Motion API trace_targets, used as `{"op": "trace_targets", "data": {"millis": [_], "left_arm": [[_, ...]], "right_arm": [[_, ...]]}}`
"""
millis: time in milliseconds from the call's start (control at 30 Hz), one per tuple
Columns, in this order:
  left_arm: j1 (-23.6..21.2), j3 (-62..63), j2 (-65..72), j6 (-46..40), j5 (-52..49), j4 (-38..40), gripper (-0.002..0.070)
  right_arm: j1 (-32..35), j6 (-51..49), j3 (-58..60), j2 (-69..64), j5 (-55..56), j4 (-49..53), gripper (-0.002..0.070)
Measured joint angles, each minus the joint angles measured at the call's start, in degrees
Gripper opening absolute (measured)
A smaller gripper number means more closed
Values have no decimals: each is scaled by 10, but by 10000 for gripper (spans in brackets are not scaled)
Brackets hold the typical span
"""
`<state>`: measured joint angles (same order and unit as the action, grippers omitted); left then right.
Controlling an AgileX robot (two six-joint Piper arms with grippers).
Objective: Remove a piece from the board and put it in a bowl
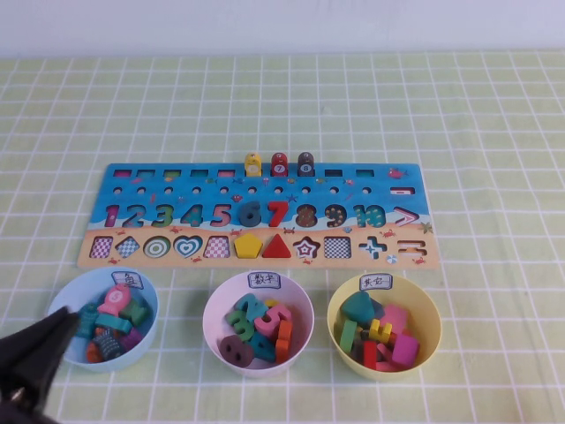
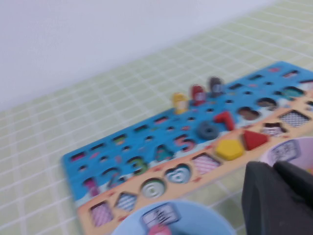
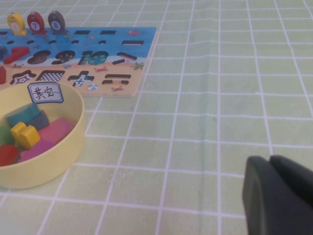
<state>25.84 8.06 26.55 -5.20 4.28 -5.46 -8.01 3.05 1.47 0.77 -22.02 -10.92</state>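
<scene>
Teal heart piece point(image 1: 357, 306) off the board point(image 1: 124, 181) and lying in the yellow bowl point(image 1: 338, 325), at the rim side nearest the board, among other coloured pieces. Partly covered by its neighbours, so only a teal hump visible from above. In the right wrist view also just a teal block point(image 3: 22, 113) behind a yellow one, outline hard to read as a heart. Heart slot point(image 1: 187, 246) on the tan strip empty, patterned floor showing. Yellow pentagon point(image 1: 248, 246) and red triangle point(image 1: 277, 246) seated in their slots.

Left pincer point(image 1: 62, 327) high above the near left corner of the table point(image 1: 494, 132), dark fingers pressed together, nothing pinched. Tip overlapping the near rim of the light blue bowl point(image 1: 146, 291); merely in front, not touching. Well apart from the piece, with the pink-white bowl point(image 1: 212, 318) between. Same pincer point(image 2: 275, 171) blurred in its own wrist view, cut off by the frame edge.

Right pincer point(image 3: 274, 169) out of the high view. Seen only from its wrist: fingers together, empty, over bare checked cloth, well apart from the yellow bowl and the piece. Only its tips in frame.
</scene>
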Motion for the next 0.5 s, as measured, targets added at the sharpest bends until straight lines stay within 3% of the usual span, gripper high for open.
{"op": "trace_targets", "data": {"millis": [200,500], "left_arm": [[-92,-73,-136,25,8,0,-3],[-182,-91,-242,30,-112,0,-3]], "right_arm": [[0,0,0,0,0,0,-18],[0,0,0,0,0,0,-18]]}}
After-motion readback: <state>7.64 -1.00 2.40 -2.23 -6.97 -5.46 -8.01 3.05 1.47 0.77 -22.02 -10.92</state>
